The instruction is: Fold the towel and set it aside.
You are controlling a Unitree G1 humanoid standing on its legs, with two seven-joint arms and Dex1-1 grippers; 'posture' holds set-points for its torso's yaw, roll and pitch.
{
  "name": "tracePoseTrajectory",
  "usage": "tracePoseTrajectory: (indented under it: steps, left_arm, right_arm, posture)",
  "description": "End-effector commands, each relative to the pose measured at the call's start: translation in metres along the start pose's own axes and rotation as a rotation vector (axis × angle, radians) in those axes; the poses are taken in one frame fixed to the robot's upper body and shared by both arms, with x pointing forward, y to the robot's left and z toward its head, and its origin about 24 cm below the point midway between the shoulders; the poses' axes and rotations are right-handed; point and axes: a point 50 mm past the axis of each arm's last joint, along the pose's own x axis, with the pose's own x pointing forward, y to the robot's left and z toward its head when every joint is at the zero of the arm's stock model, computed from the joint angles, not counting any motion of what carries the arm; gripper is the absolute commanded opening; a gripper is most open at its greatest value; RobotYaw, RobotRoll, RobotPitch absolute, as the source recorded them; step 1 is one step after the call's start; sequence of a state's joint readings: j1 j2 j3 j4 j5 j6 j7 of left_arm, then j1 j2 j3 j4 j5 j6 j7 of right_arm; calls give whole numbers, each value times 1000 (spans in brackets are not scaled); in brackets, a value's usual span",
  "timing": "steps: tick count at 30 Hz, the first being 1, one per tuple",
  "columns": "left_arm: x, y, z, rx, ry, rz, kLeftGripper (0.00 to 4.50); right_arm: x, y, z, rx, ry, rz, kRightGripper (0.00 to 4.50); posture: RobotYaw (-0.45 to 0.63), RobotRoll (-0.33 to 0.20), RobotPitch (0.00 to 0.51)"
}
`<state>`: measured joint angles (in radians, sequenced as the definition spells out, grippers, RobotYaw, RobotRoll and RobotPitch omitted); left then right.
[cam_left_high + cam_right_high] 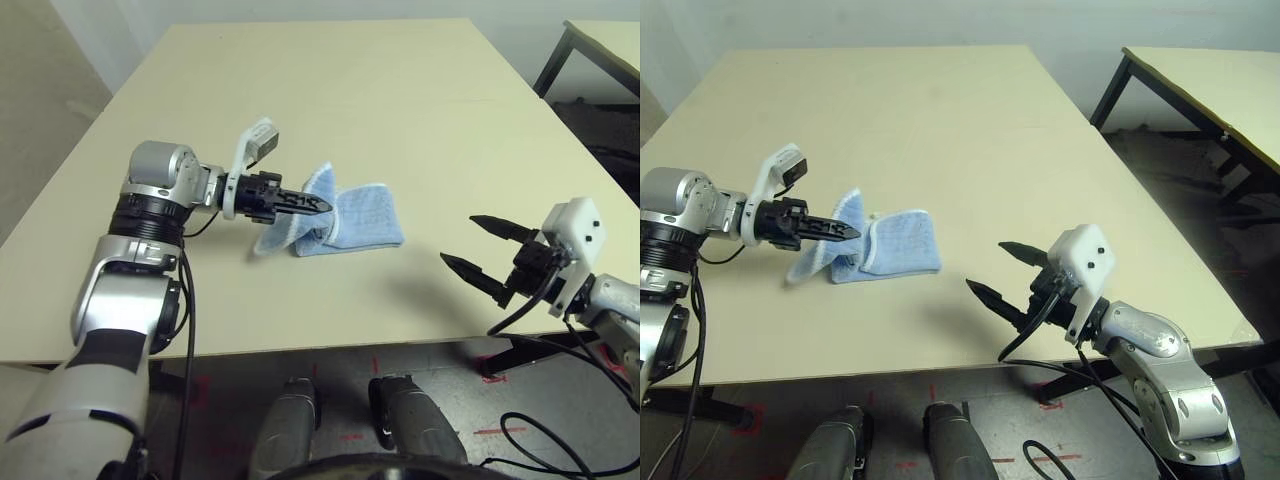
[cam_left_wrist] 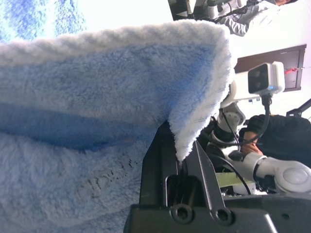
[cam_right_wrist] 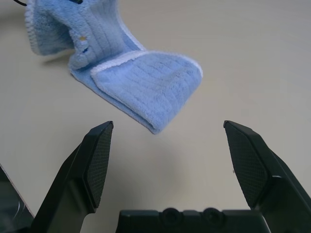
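1. Lying on the table, the towel sits nearer the front edge than the far edge, and left of the midline between the side edges.
2. The towel is light blue terry with white stitched edging. Its right portion lies flat on the tabletop, doubled over on itself.
3. The left portion of the towel is raised off the surface and hangs in a loose fold from the left gripper.
4. The left gripper is clenched on the towel: its two black fingers are pressed together, with a white-edged corner of the cloth pinched between them, as the left wrist view confirms.
5. The left gripper points roughly level toward the right side of the table, above the towel's lifted end.
6. The right gripper is released: its two black fingers stand wide apart with nothing between them.
7. The right gripper is positioned near the front edge of the table, toward the front right corner, well apart from the towel, with its fingers pointing toward it.
8. In the right wrist view, the flat folded end of the towel lies beyond the open fingertips, not touching them.
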<state>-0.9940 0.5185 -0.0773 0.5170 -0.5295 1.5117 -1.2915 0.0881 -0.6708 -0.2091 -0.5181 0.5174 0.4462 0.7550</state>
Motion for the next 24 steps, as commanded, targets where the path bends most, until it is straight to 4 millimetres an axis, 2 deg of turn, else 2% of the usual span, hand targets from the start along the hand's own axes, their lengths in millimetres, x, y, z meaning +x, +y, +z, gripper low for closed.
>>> tracePoseTrajectory:
  steps: [1,4,8,12,17,21,22,24]
  left_arm:
    - [9,-6,10,27,-22,-20,31]
    - [19,-9,17,49,-21,-32,31]
    - [21,-10,20,58,-19,-34,31]
    - [13,-5,18,62,-23,-7,31]
    - [-12,-1,11,45,-29,43,31]
    - [-14,-1,10,46,-24,44,31]
    - [-25,1,6,40,-21,72,31]
    - [-62,5,-6,40,-12,177,31]
  right_arm:
    - [2,6,0,9,-1,13,4500]
    - [3,8,0,12,-6,14,4500]
    - [4,8,1,11,-10,8,4500]
    - [4,9,1,12,-12,6,4500]
    - [4,8,1,13,-14,4,4500]
    - [4,8,1,13,-14,3,4500]
    - [4,7,1,13,-14,6,4500]
    - [7,6,1,15,-14,22,4500]
  posture:
    - [-117,0,116]
    - [-127,0,112]
    - [-135,0,111]
    - [-136,0,110]
    - [-125,0,111]
    - [-125,0,111]
    - [-106,0,112]
    - [-81,0,114]
